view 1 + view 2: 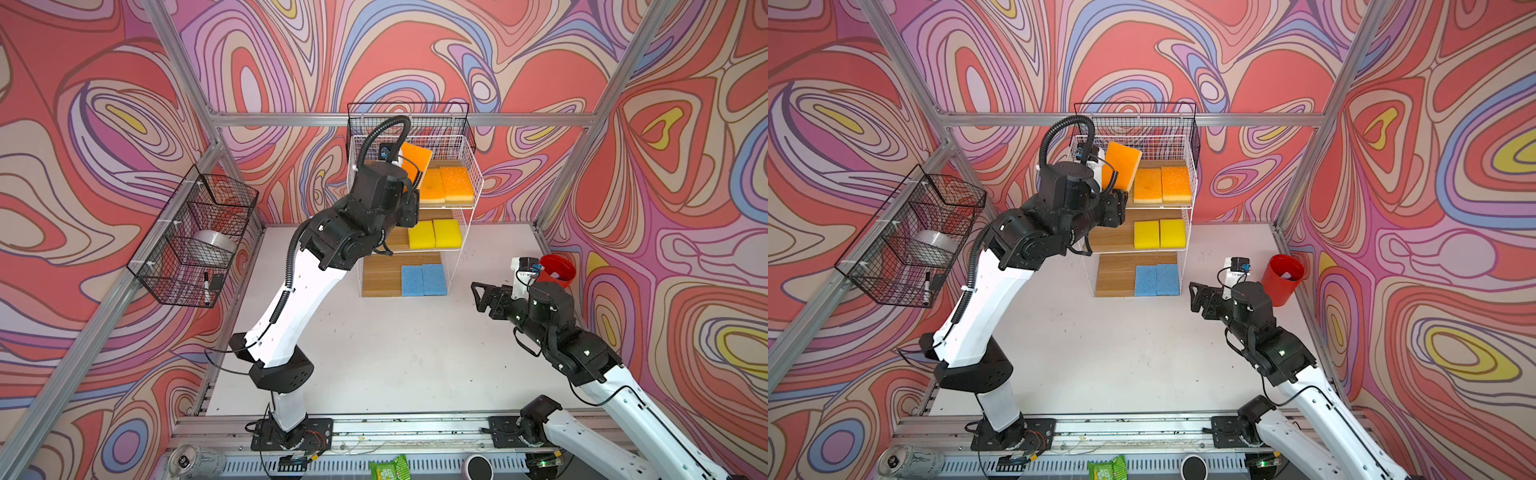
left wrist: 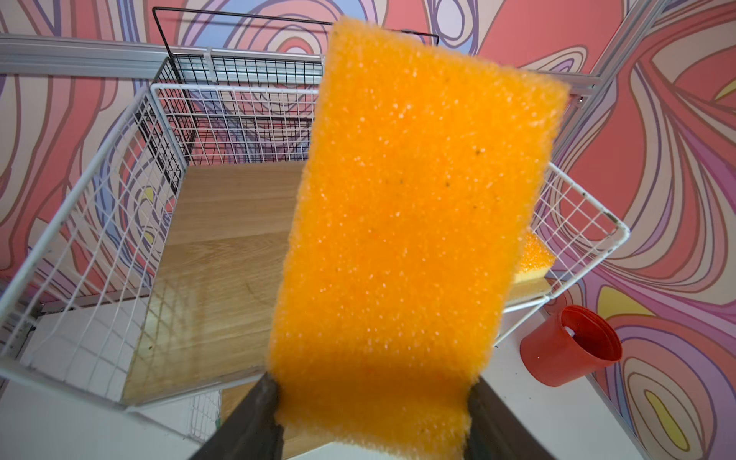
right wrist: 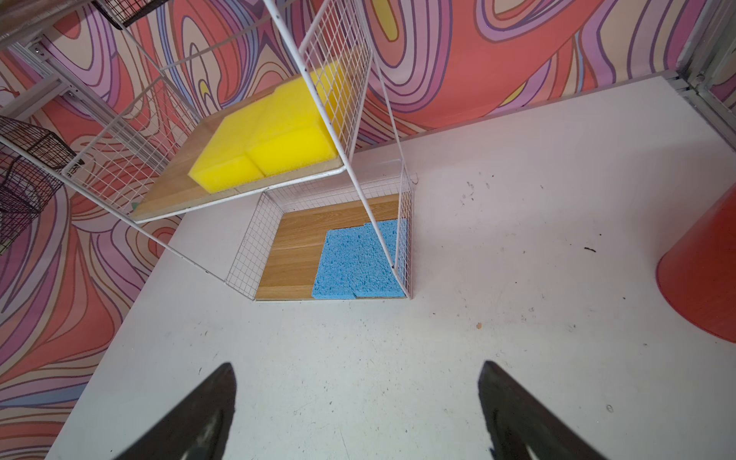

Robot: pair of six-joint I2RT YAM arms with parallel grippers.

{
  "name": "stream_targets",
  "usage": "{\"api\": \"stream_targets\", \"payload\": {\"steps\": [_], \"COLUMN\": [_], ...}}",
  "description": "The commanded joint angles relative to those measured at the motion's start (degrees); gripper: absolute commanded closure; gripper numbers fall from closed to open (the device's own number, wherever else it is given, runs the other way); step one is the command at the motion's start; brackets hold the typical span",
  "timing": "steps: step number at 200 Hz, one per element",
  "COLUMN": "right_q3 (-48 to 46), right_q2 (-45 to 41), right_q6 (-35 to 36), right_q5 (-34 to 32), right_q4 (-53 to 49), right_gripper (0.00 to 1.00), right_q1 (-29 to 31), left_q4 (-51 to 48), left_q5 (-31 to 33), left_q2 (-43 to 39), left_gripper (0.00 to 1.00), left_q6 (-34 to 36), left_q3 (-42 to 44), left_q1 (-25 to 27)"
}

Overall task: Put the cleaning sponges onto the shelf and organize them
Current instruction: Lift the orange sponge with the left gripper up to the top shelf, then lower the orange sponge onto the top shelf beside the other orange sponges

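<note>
The shelf (image 1: pixel 473 166) (image 1: pixel 1190 183) (image 3: pixel 358 99) stands at the back of the table. Two orange sponges (image 1: pixel 446 185) (image 1: pixel 1163 185) lie side by side on the right of its top tier. Two yellow sponges (image 1: pixel 435 234) (image 3: pixel 267 143) lie on the middle tier and two blue ones (image 1: pixel 424 279) (image 3: pixel 358 263) on the bottom. My left gripper (image 2: pixel 372 394) is shut on the end of a third orange sponge (image 1: pixel 415 160) (image 1: pixel 1121 164) (image 2: pixel 402 223), held tilted above the bare left part of the top board (image 2: pixel 223 239). My right gripper (image 1: pixel 478 297) (image 3: pixel 354 378) hovers open and empty over the table, right of the shelf front.
A red cup (image 1: pixel 557 270) (image 2: pixel 569 350) (image 3: pixel 701 271) stands at the right wall behind my right arm. Black wire baskets (image 1: pixel 195 237) hang on the left wall, and another (image 1: pixel 409 120) hangs behind the shelf top. A can (image 1: pixel 195 459) and a green packet (image 1: pixel 388 467) lie by the front rail.
</note>
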State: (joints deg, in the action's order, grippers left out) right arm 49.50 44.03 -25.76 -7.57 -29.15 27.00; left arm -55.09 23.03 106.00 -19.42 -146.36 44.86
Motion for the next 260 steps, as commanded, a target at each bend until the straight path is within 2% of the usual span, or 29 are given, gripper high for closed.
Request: {"api": "stream_targets", "payload": {"steps": [1, 38, 153, 218, 260], "right_q3": [-1.04, -1.59, -2.29, -2.56, -2.91], "right_q2": [0.6, 1.43, 0.9, 0.62, 0.35], "right_q6": [0.97, 0.9, 1.0, 1.24, 1.32], "right_q5": [0.19, 0.42, 0.06, -0.13, -0.17], "right_q4": [1.27, 1.6, 0.81, 0.49, 0.42], "right_gripper": [0.02, 0.02, 0.02, 0.02, 0.02], "right_q1": [-0.26, -0.29, -0.28, -0.26, -0.27], "left_q4": [-0.94, 1.01, 1.21, 1.24, 1.38], "left_q5": [0.61, 2.36, -0.68, -3.05, -2.9], "left_q2": [1.26, 2.65, 5.25, 6.67, 6.62], "left_gripper": [0.37, 0.37, 0.37, 0.3, 0.2], "left_q6": [-2.45, -5.27, -10.61, -12.39, -12.55], "left_q3": [-1.5, -0.7, 0.29, 0.43, 0.38], "left_q1": [-2.28, -2.98, -4.9, -5.66, -5.66]}}
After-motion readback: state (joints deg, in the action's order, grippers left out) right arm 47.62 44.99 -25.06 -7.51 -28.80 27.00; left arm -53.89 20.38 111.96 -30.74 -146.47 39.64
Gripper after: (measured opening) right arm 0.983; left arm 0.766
